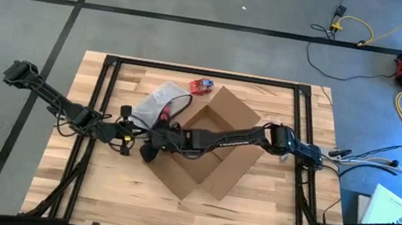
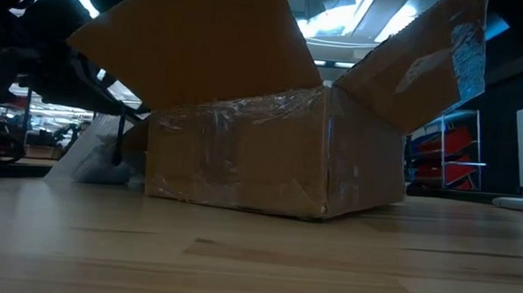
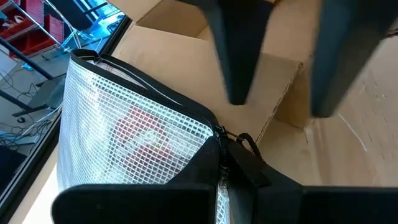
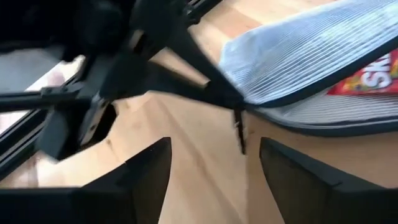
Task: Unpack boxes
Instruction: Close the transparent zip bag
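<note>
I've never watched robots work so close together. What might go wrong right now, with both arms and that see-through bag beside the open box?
The left gripper is shut on the mesh bag at its zipper end, while the right gripper hangs open just beside it; the two could bump. The bag hangs from one corner, so it might slip or swing. The right arm reaches across the cardboard box and could catch a raised flap.
</note>
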Available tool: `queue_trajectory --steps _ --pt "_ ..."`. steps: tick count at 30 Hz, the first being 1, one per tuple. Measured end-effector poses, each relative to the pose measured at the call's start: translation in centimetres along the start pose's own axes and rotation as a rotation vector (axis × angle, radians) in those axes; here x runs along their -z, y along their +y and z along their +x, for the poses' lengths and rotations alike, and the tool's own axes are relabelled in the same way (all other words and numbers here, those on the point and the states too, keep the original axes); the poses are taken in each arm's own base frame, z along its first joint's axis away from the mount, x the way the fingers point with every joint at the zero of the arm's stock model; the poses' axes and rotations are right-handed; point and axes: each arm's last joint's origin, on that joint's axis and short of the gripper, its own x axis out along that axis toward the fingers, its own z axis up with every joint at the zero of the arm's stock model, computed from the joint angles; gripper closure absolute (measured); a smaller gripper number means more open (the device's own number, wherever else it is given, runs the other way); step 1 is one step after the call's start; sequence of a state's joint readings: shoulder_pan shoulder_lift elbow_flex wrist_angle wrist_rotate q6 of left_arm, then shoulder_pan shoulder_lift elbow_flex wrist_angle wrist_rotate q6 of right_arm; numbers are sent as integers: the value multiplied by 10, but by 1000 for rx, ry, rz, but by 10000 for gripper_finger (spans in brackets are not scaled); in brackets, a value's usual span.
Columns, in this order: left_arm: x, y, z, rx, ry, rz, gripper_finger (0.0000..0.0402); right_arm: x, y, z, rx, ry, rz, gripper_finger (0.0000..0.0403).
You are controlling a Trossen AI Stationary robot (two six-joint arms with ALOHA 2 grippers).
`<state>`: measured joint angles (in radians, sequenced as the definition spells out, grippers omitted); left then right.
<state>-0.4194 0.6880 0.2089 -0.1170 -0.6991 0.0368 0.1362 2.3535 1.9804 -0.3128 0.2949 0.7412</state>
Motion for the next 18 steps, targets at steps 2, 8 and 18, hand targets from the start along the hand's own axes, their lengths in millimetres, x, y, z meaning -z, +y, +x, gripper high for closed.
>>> queue_trajectory --steps 2,8,18 --pt "0 0 0 0 -1 -1 401 2 1 0 1 2 -17 174" --pt "0 0 0 2 -2 -5 401 6 -8 16 41 -26 -11 149" --pt "0 0 0 14 -4 -6 401 0 -25 31 46 -27 11 114"
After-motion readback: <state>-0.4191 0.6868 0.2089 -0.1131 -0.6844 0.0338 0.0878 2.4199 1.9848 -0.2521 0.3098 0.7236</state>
